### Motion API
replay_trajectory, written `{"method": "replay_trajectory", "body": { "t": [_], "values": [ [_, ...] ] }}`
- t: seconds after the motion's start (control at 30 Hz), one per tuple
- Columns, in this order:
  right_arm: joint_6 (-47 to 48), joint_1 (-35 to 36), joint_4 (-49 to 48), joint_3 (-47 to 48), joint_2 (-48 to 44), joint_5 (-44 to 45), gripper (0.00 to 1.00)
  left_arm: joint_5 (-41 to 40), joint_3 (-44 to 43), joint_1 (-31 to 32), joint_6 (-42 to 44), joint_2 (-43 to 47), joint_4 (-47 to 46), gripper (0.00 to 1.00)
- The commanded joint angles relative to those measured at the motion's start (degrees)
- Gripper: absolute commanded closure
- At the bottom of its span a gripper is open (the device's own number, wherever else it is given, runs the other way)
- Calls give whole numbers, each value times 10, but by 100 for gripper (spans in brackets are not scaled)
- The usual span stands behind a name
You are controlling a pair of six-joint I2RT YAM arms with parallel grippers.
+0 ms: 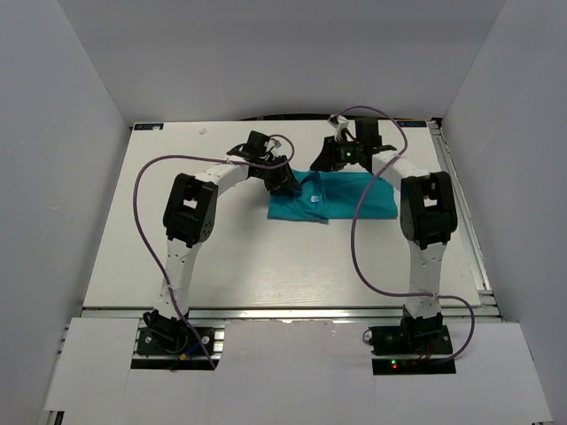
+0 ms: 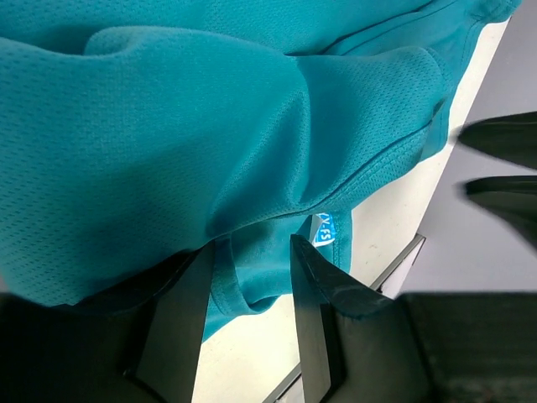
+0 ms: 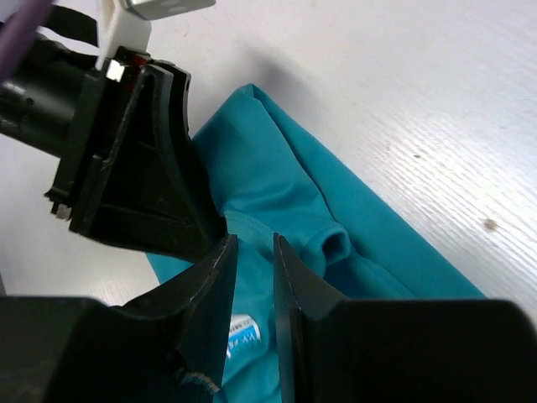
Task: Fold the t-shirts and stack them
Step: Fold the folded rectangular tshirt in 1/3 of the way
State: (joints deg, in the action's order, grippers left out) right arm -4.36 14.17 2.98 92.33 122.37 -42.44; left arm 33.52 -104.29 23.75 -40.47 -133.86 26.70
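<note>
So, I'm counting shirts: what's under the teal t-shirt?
Only the white table shows around the t-shirt. Its own folded layers cover the rest, so anything beneath them is hidden.

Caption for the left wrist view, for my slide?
Left pincer, jaws apart, straddles the hem of the teal t-shirt beside its label, over the white table.
</note>
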Motion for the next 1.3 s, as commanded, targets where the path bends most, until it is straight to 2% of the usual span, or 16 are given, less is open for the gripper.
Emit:
{"method": "replay_trajectory", "body": {
  "t": [0.0, 0.23, 0.53, 0.73, 1.07, 1.13, 1.27],
  "values": [
    [-29, 15, -20, 38, 7, -8, 70, 15, 1, 2, 7, 3, -3, 47],
    [-60, 26, -47, 62, 36, -20, 72, 5, -2, 2, -1, -3, -4, 46],
    [-63, 35, -32, 43, 67, 29, 73, -2, 0, 2, -5, 4, -4, 41],
    [-55, 24, -16, 33, 70, 59, 74, -5, -10, -3, -9, 29, -11, 35],
    [-47, 5, -4, 24, 70, 72, 74, 12, 1, -18, -25, 93, -36, 32],
    [-44, 5, -3, 26, 73, 77, 74, 23, 5, -20, -29, 103, -40, 26],
    [-28, 4, 11, 29, 77, 93, 74, 34, 13, -24, -34, 117, -45, 25]
  ]
}}
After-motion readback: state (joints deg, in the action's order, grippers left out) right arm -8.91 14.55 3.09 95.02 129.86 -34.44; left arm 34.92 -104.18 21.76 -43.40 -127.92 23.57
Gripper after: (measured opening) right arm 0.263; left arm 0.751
